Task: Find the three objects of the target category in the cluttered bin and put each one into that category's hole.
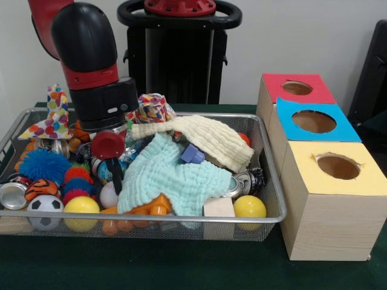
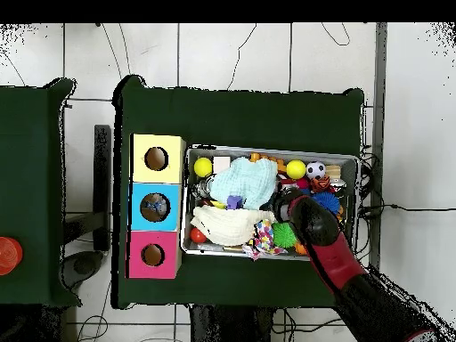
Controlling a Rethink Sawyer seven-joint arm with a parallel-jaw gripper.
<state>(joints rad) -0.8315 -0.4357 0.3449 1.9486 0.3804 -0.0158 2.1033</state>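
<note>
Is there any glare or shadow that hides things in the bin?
Front view: even light, a small glint on the silver can, arm's bulk covering toys behind it. Overhead view: the arm covers the bin's corner; no strong shadows.

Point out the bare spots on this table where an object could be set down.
Free: green table beyond the wire bin and the strip before it. Crowded: the bin's inside, cloths, balls and cans packed. Three boxes block one side.

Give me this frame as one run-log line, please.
arm: over bin's left half in front view | gripper: down among toys, holding nothing visible | cloths: piled mid-bin | boxes: three holes
</note>
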